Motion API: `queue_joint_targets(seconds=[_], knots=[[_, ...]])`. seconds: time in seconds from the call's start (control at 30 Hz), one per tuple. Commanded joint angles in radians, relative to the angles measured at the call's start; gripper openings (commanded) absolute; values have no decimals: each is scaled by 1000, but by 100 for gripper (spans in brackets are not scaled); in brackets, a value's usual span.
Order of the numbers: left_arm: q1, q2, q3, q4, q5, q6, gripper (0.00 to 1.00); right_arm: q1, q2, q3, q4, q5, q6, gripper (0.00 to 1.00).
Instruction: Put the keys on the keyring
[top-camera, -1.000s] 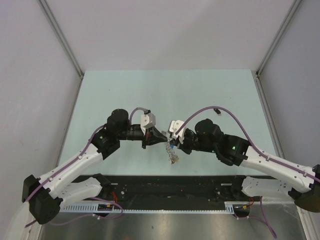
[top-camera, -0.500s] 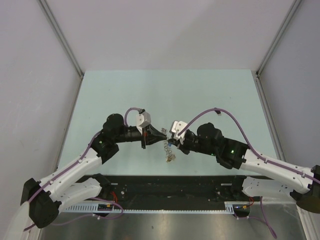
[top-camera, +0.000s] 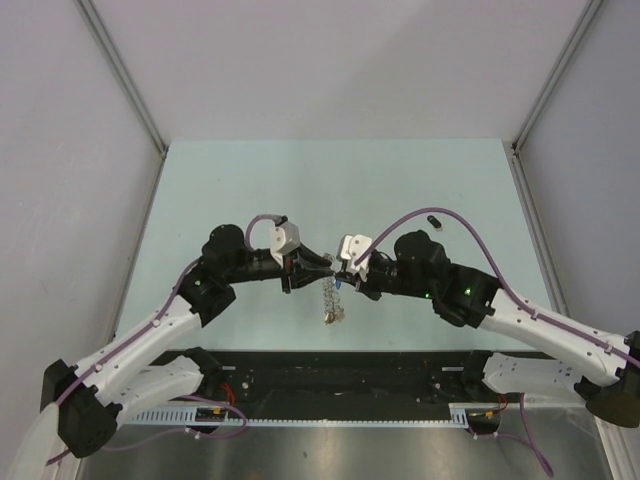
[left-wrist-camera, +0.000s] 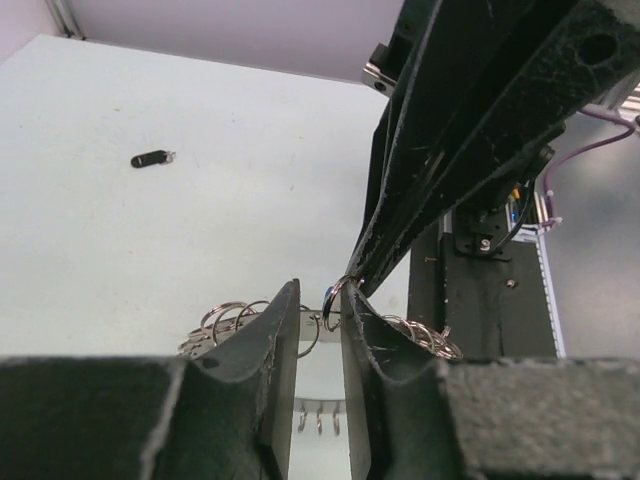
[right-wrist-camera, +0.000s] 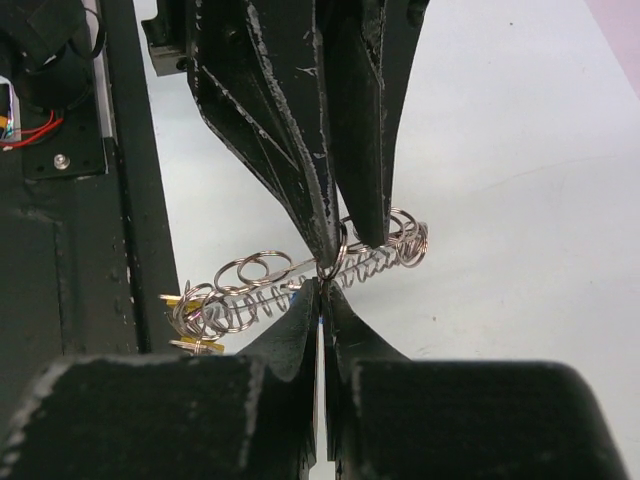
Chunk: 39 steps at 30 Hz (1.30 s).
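1. The left hand (top-camera: 329, 264) is opening around a loop of the silvery-grey coiled-wire keyring (top-camera: 331, 298), which is hanging down at the meeting fingertips of both hands.
2. The right hand (top-camera: 342, 278) is pinching fully shut at that same loop, seemingly on the small blue-headed key (left-wrist-camera: 328, 298); the contact is hard to make out.
3. A small yellow-headed key (top-camera: 328, 318) is dangling at the keyring's lower end.
4. A small black-headed key (top-camera: 432, 222) is lying on the pale green tabletop (top-camera: 250, 180), well apart from the keyring.

The keyring (top-camera: 332, 303) is hung between left gripper (top-camera: 327, 266) and right gripper (top-camera: 345, 277), blue key (top-camera: 341, 285) at their meeting; black key (top-camera: 432, 221) is laid behind, rightward.
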Motion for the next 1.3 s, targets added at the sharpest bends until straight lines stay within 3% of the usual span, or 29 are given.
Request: queue_joint_targets(seconds=[0.0,0.33,0.7,0.83,1.27], knots=[[5,-3,86,-69,24,110,29,-26,26,113,-97,-95,-79,0],[45,-1,151,-254,71,241,40,-60,76,211,-229,-133,-145,0],[37,105,215,-388,280,348,51,-60,120,279,-298,-194,-188,0],[12,109,220,-414,265,373,50,-52,128,291,-304,-205,-194,0],[-3,125,225,-422,255,371,31,-34,152,302,-309,-207,-197,0]])
